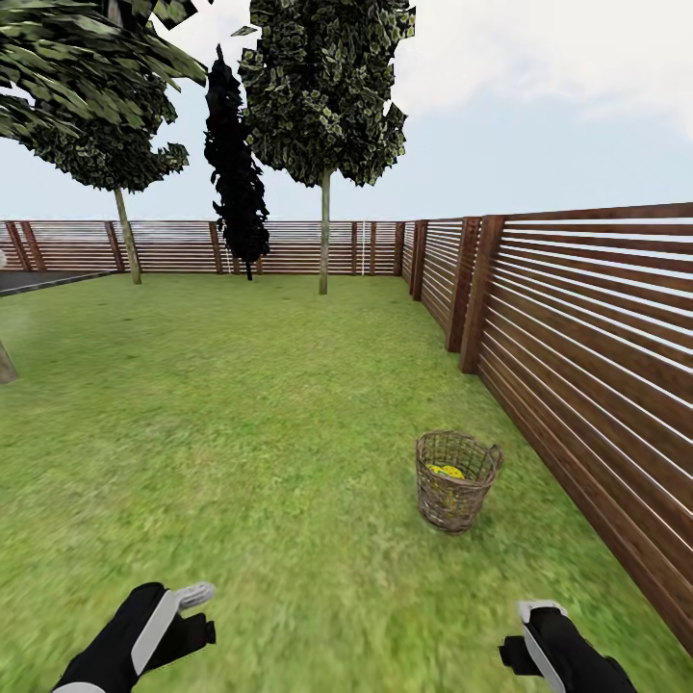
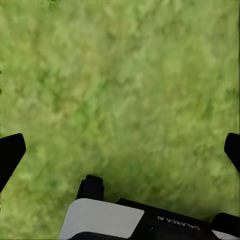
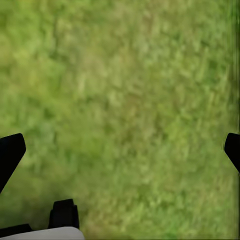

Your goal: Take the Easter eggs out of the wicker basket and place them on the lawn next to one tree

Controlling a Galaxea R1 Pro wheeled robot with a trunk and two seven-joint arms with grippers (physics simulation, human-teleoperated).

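Observation:
The wicker basket [image 1: 458,493] stands upright on the lawn [image 1: 241,433], ahead and to the right, close to the fence. Yellow Easter eggs [image 1: 447,472] show inside it through the open top; I cannot tell how many. The base of a thick trunk of a tree [image 1: 5,366] pokes in at the far left edge. My left gripper [image 2: 120,150] hangs open over bare grass, its fingers [image 2: 10,155] spread wide. Likewise my right gripper [image 3: 120,150] is open above grass with nothing between its fingers [image 3: 10,152]. Both arms sit low in the head view, well short of the basket.
A brown slatted fence [image 1: 577,337] runs along the right and across the back. Two thin-trunked trees [image 1: 324,241] [image 1: 126,245] and a dark cypress [image 1: 237,183] stand near the far fence. A dark paved strip [image 1: 38,281] lies at the far left.

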